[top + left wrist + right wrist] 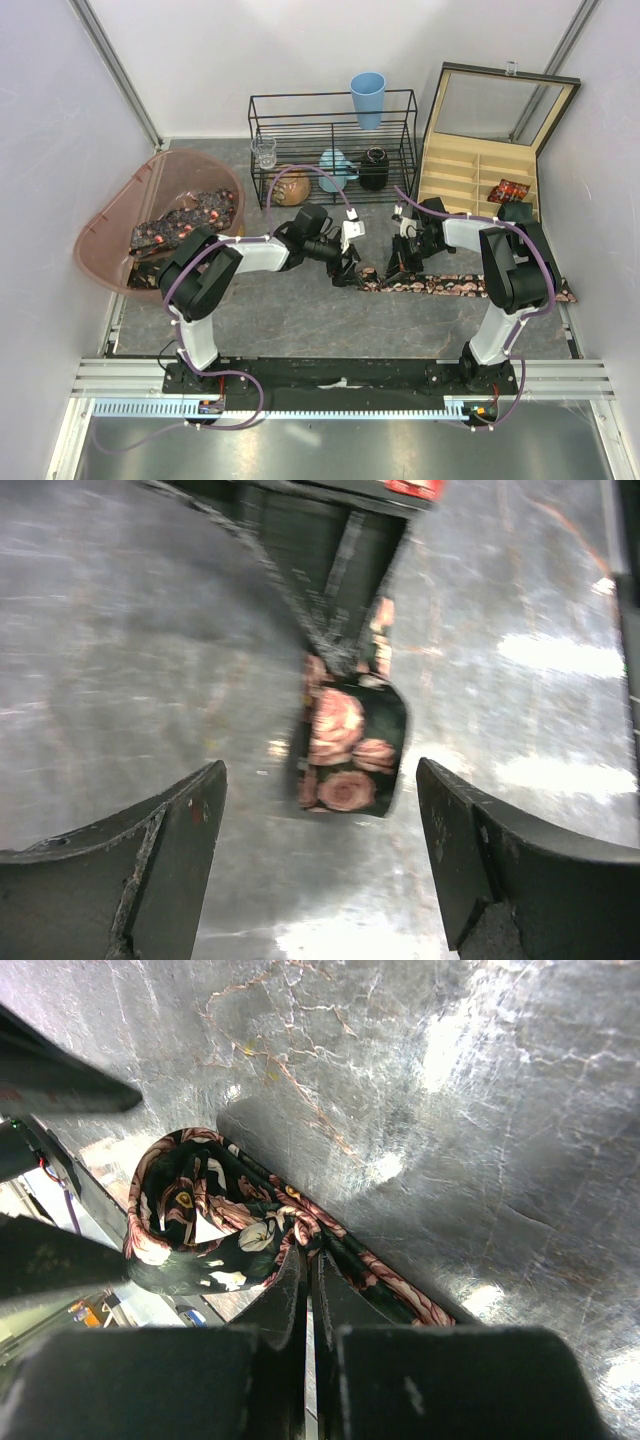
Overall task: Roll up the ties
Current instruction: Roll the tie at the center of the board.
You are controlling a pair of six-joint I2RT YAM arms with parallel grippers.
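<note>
Two arms are pictured, one left arm and one right arm. One tie is laid out at lower right, and two coiled ties are counted in the single wooden box at upper right. A heap of ties, its number not to be told, is held in the one pink tub at left. One wire rack is shown at top centre, with one blue cup, one glass, one dark jar, one teal piece and one brown round piece.

Place: a robotics lab cell.
Walls: white panels in aluminium struts on the left, far and right sides.
Near edge: left arm and right arm bolted to a black rail.
Counter: grey marbled sheet with staged props, a wire rack far, a compartment box far right.
</note>
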